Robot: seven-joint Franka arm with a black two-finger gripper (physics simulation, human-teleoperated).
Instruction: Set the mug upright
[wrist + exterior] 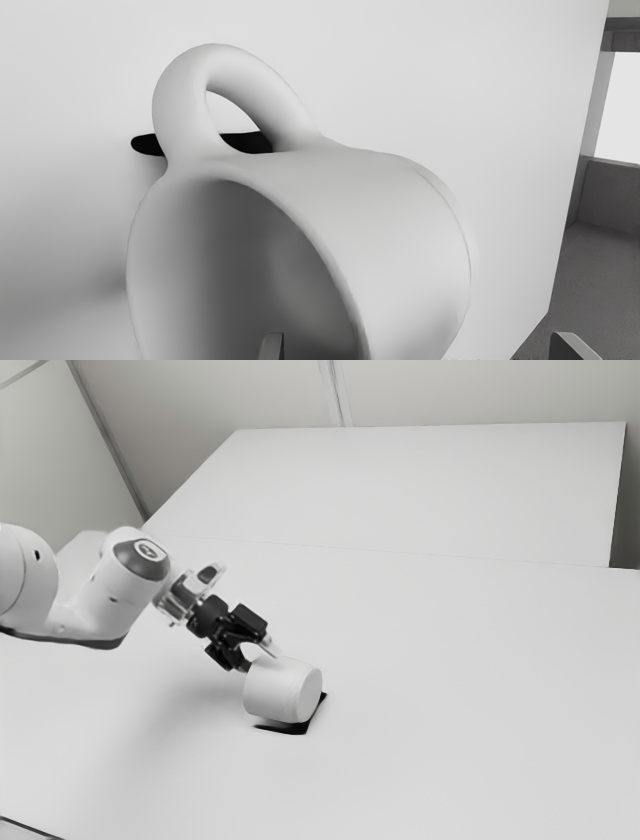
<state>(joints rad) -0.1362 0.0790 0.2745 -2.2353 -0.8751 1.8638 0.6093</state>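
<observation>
From the exterior view's left, the white arm [105, 585] slants down to the black tool [259, 658], whose two fingers stand wide apart, one seen against the mug's open mouth, the other past its outer wall; I cannot tell whether either touches. Next comes the white mug [280, 690], on its side on the tabletop [450, 710], its base facing the exterior view's right, with a black patch [298, 729] under it.

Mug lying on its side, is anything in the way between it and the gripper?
Nothing visible stands between the gripper and the mug; the handle is clear of both fingertips.
</observation>
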